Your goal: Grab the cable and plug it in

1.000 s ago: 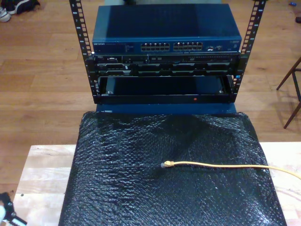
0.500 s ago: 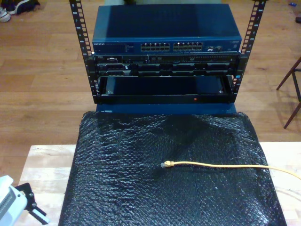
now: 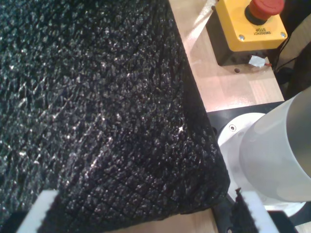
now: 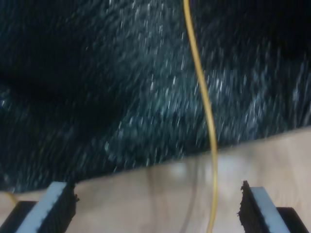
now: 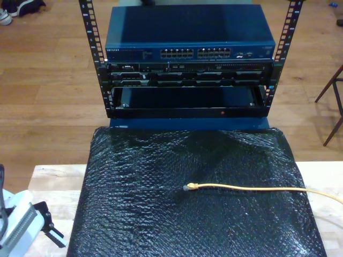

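In the first wrist view my first gripper [image 3: 146,213] hangs with its jaws spread wide and nothing between them, over a corner of the black padded mat [image 3: 92,102], with a yellow emergency-stop box [image 3: 250,26] on the wooden table [image 3: 228,87] beyond. In the second wrist view my second gripper [image 4: 158,206] is also wide and empty, above the mat's edge where the cable [image 4: 206,116] runs off the mat and across bare wood between the two pads without touching either. In the exterior view the cable [image 5: 252,188] lies along the mat from the exterior view's right, its plug [image 5: 188,187] near the mat's middle, well short of the blue network switch [image 5: 190,35] in the rack [image 5: 187,80]; an arm [image 5: 19,227] shows at that view's lower left. I judge the approach step is in hand: next my second gripper must descend and close on the cable, likely nearer the plug
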Controlling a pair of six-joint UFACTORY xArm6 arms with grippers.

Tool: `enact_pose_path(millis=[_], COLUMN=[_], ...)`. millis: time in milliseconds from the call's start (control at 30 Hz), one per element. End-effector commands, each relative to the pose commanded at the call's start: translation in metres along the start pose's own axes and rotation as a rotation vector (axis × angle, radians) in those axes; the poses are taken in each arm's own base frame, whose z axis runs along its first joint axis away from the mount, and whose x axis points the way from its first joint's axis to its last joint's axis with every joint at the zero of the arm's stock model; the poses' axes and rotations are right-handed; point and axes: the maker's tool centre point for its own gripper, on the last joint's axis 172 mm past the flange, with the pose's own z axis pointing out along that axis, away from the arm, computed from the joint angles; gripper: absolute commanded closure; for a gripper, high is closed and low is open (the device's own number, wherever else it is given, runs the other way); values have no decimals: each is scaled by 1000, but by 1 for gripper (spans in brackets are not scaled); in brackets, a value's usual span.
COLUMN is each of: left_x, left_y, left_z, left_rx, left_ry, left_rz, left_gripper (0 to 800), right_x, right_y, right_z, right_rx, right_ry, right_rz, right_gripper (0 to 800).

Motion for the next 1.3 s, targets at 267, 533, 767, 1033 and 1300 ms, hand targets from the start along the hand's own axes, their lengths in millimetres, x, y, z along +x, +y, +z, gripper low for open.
enact_pose_path(millis=[267, 533, 767, 1033, 1300], left_x=[9, 19, 22, 26, 27], left_y=[-7, -13, -22, -29, -40], left_z=[5, 7, 6, 9, 11], left_rx=[-9, -2, 29, 31, 40], left_ry=[0, 17, 30, 17, -19], left_rz=[-10, -22, -29, -45, -74], left_gripper=[0, 0, 0, 0, 0], right_x=[38, 71, 89, 103, 128], right_y=[-3, -8, -14, -16, -13], right_z=[31, 53, 79, 117, 158], right_rx=[10, 13, 7, 8, 50], right_ry=[-109, -120, -226, -365, -410], right_rz=[-51, -84, -146, -220, -266], right_gripper=[1, 1, 2, 2, 3])
